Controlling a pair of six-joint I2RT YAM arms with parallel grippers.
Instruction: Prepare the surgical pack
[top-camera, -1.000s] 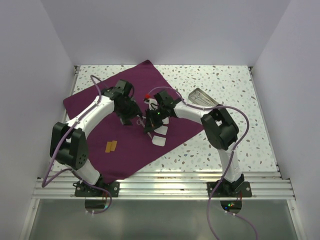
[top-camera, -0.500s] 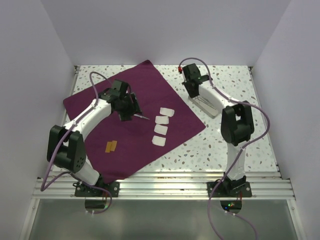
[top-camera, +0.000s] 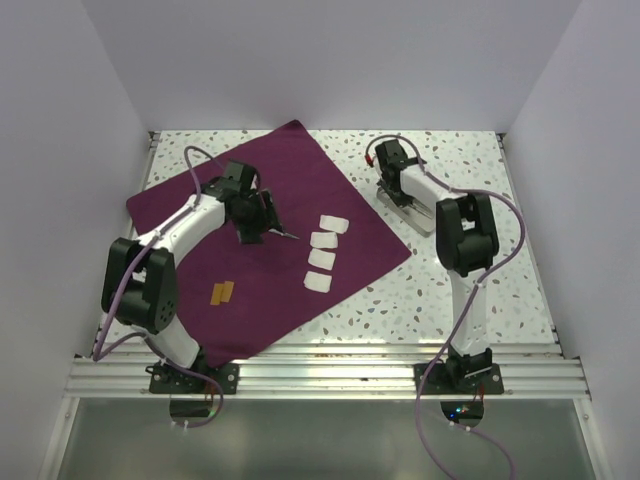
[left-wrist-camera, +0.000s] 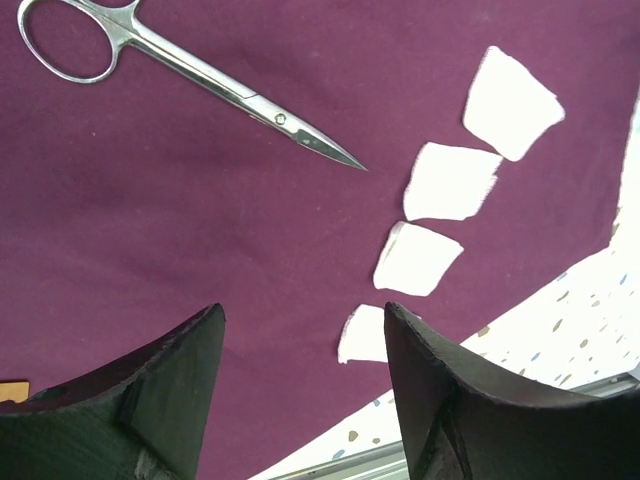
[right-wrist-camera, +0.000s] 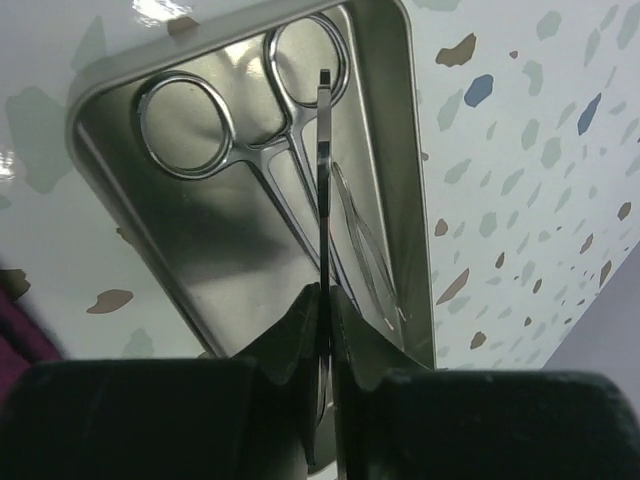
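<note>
Surgical pack (top-camera: 265, 290) under gaping empty left pincer (left-wrist-camera: 302, 310); right pincer (right-wrist-camera: 324, 295) tight on blade (right-wrist-camera: 323, 180) over ring-handled tool (right-wrist-camera: 262, 182) in tray (right-wrist-camera: 210, 250).

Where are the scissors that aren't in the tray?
Top view, left half: the scissors lie flat on the surgical pack, just left of the row of gauze pads.

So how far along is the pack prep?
Done: surgical pack spread flat, four gauze pads and scissors lying on it. In hand: right end effector shut on a thin metal instrument above the tray; left end effector open over the pack, empty. Left: a ring-handled tool sits in the tray, and the pack isn't folded.
</note>
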